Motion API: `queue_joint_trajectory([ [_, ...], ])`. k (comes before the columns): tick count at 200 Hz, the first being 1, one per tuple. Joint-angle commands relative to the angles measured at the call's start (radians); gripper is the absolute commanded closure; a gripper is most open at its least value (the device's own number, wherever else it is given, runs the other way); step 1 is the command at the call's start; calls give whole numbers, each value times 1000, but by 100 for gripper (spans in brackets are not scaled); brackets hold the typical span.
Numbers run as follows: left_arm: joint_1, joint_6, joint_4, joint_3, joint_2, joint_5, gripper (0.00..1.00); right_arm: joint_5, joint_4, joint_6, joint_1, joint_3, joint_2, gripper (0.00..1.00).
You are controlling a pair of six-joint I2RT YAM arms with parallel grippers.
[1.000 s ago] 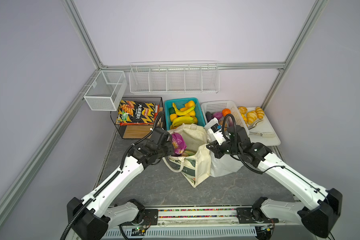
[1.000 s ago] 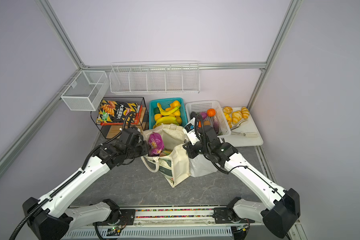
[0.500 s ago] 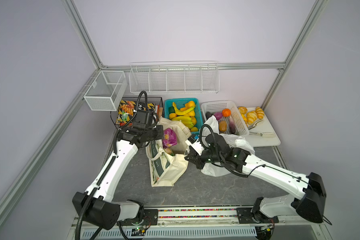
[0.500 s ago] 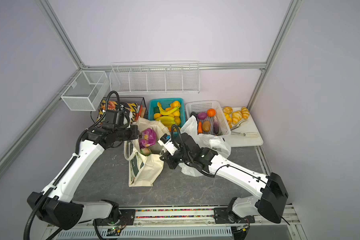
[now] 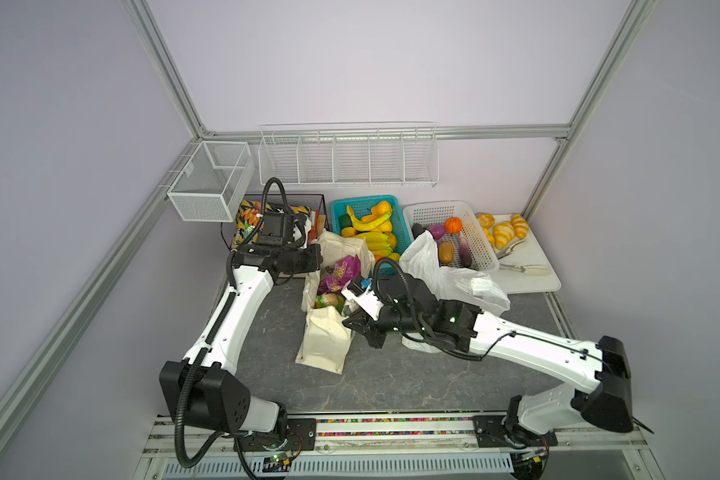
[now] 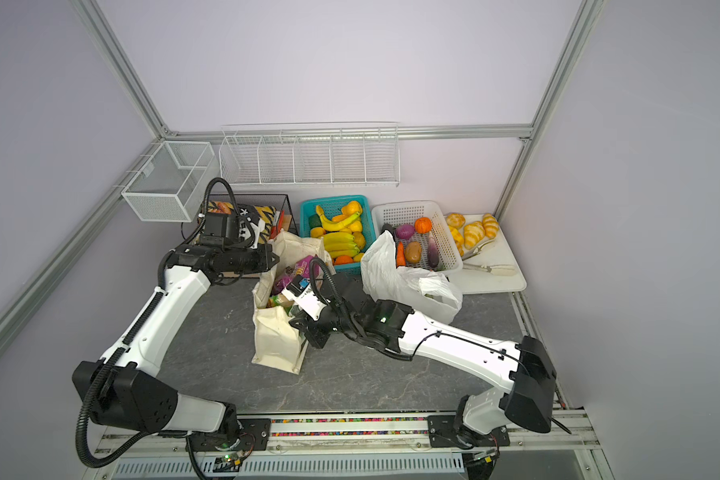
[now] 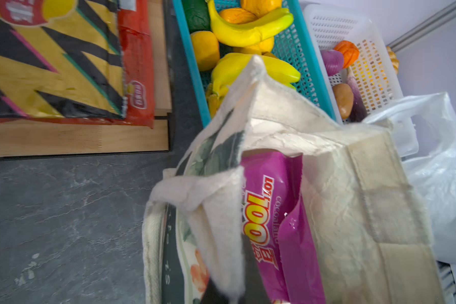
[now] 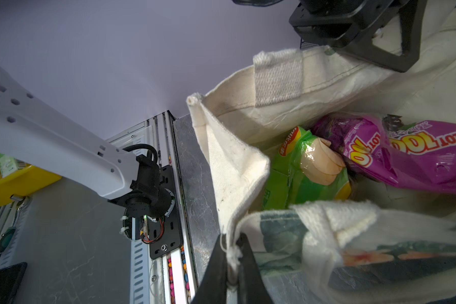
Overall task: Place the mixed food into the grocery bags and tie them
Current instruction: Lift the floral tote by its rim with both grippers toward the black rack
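The limp canvas tote (image 5: 324,337), mid-bench (image 5: 391,374) with the light purple snack packet (image 5: 342,275) and green chip packet (image 8: 300,171) inside, is clamped at its stitched rim, likely the firmest hold, by left tool (image 7: 229,273) and right tool (image 8: 231,252).

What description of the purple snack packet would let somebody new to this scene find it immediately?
Look at the grey table, in front of the blue fruit basket: a cream canvas tote is open there. The purple snack packet lies inside its mouth. Its glossy purple with yellow lettering sets it apart from the green packet beside it.
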Motion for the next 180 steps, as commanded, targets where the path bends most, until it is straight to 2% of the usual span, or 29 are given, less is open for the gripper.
queue_joint_trajectory([
  [1,17,31,175,32,33,-82,100,68,-6,-37,-27,54,77,91],
  [24,20,42,259,34,65,-97,100,69,-9,-48,-42,95,122,90],
  [40,20,62,299,42,90,-103,100,23,15,-39,-42,120,145,88],
  [60,22,84,321,48,114,-169,100,-10,65,-28,-44,139,195,79],
  [87,23,112,297,40,121,-287,82,-52,27,-32,-44,212,264,66],
  [105,25,123,267,33,106,-326,72,-78,7,-34,-45,231,263,53],
  [122,25,116,237,18,70,-323,62,-81,-13,-47,-47,211,224,43],
  [147,25,104,214,-14,5,-331,48,-101,-68,-56,-61,188,148,20],
  [180,25,105,217,-42,-89,-390,30,-138,-135,-73,-93,151,23,5],
])
